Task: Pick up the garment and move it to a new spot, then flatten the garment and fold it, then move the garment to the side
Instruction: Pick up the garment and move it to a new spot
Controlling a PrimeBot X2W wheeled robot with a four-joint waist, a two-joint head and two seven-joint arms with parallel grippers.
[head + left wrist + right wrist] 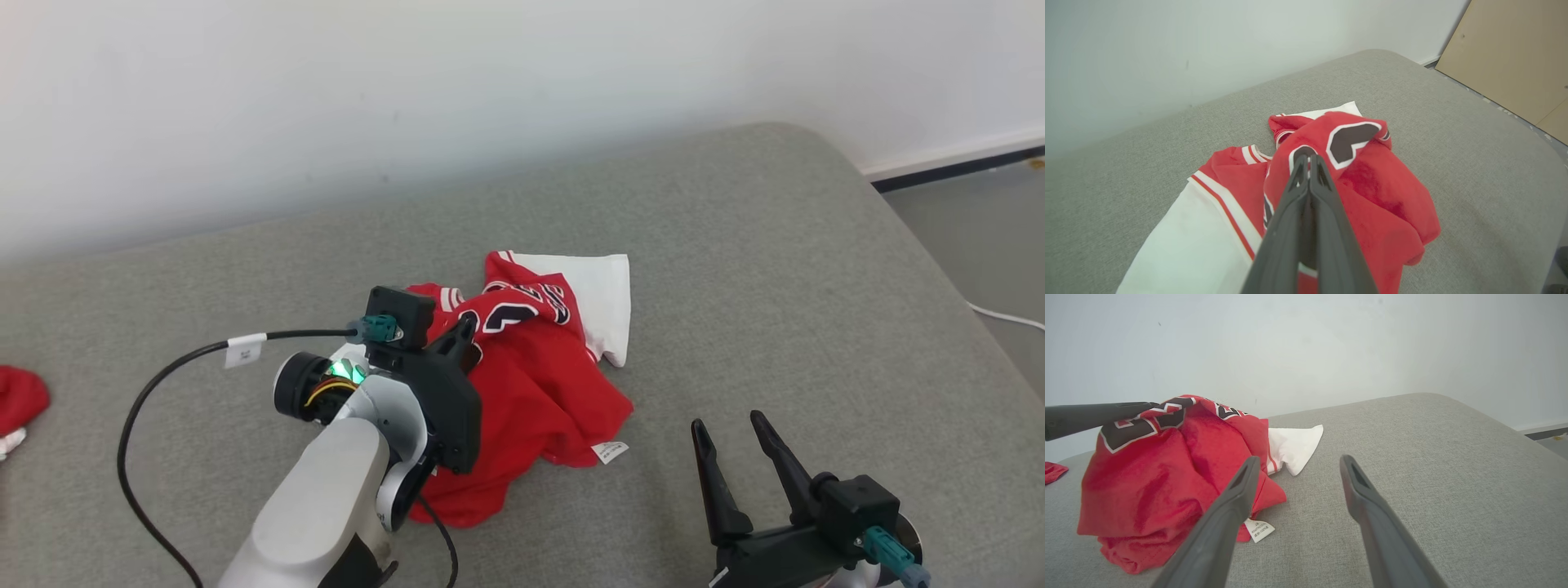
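Centre of cushion [735, 245], off edges | left end effector [1308, 160] pinches garment [539, 392]; right end effector [727, 422] spread, unloaded

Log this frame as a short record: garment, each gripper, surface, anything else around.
garment: red jersey, crumpled, white part showing, one fold pulled up in a peak
left gripper: shut on the jersey's raised fold
right gripper: open, holding nothing, apart from the jersey
surface: grey padded top
other: care label at the jersey's edge; second red cloth at far left
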